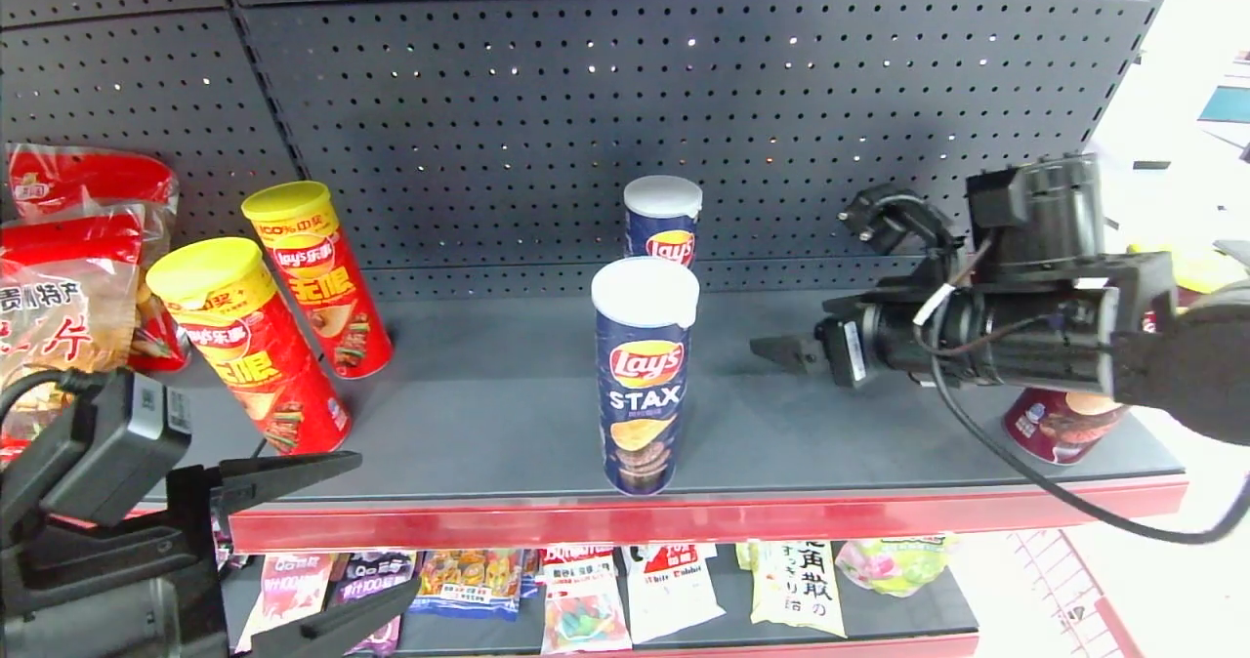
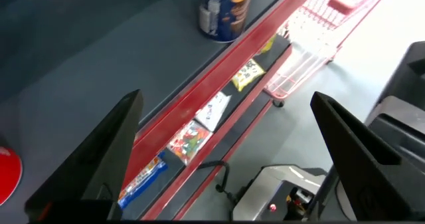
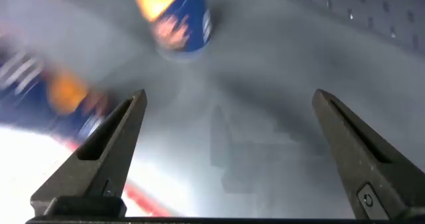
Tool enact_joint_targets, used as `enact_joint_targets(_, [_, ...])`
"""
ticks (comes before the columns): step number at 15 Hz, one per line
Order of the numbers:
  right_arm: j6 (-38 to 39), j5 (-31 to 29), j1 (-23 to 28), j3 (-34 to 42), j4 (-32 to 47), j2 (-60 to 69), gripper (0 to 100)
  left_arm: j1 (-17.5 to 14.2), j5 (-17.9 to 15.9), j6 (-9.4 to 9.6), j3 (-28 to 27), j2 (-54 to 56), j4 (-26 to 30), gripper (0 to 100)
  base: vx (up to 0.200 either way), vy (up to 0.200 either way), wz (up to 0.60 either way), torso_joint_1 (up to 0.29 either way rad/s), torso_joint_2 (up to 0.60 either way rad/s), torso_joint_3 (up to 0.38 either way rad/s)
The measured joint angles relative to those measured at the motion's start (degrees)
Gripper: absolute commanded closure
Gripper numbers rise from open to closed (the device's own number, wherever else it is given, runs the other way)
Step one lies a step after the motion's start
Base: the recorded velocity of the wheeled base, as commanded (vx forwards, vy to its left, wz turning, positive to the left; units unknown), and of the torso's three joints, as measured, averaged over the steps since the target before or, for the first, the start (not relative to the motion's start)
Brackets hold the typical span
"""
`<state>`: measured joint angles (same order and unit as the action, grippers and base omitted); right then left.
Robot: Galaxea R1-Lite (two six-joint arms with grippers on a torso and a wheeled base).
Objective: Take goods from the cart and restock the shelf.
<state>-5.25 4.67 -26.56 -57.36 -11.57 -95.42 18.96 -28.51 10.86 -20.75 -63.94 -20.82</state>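
From the head view, the shelf [image 1: 508, 414] carries a near blue can [image 1: 640, 375] close to its front lip and a far blue can [image 1: 662, 219] behind it by the back panel. Two red cans [image 1: 283, 316] stand to the left. The right tool [image 1: 781, 350] hangs over the shelf at can height, just right of the near blue can, and seen edge-on here I can't tell its spread. A dark red can [image 1: 1060, 424] sits under that arm. The left tool [image 1: 386, 521] is low at the near left, spread and empty.

My worry is that a leftward sweep of the right tool would catch the near blue can; tall and so close to the lip, it would likely topple off. The arm or its cable [image 1: 1025, 472] could also nudge the dark red can.

The left wrist view shows what the head view barely does: the cart [image 2: 325, 18] on the floor to the right, beyond the shelf's red edge, with snack packets [image 2: 192, 134] on the lower shelf. The left tool [image 2: 226, 98] gapes wide with nothing in it.

The right wrist view settles the doubt: the right tool [image 3: 229, 94] is spread wide, empty, over bare shelf board, with a blue can [image 3: 176, 18] ahead, blurred.
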Motion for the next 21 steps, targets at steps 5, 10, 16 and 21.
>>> enact_joint_targets(5, [0.9, -0.84, -2.23, 20.43, 0.44, 26.4, 0, 0.83, 5.3, 0.9, -0.99, -8.41, -3.8, 0, 0.0, 0.0, 0.0, 0.0, 0.0, 0.0])
enact_joint_targets(10, [1.07, -6.08, 8.4, 36.72, 2.22, 54.08, 0, 4.77, 11.36, 0.95, -4.61, -17.9, -5.21, 0, 0.0, 0.0, 0.0, 0.0, 0.0, 0.0])
enact_joint_targets(16, [1.16, -7.16, 16.12, 40.24, 19.37, 74.84, 0, 7.67, 16.92, 0.93, -12.11, -28.28, -4.96, 0, 0.0, 0.0, 0.0, 0.0, 0.0, 0.0])
enact_joint_targets(21, [1.16, -7.23, 17.62, 40.61, 25.53, 84.02, 0, 8.77, 17.79, 0.93, -17.18, -33.85, -4.9, 0, 0.0, 0.0, 0.0, 0.0, 0.0, 0.0])
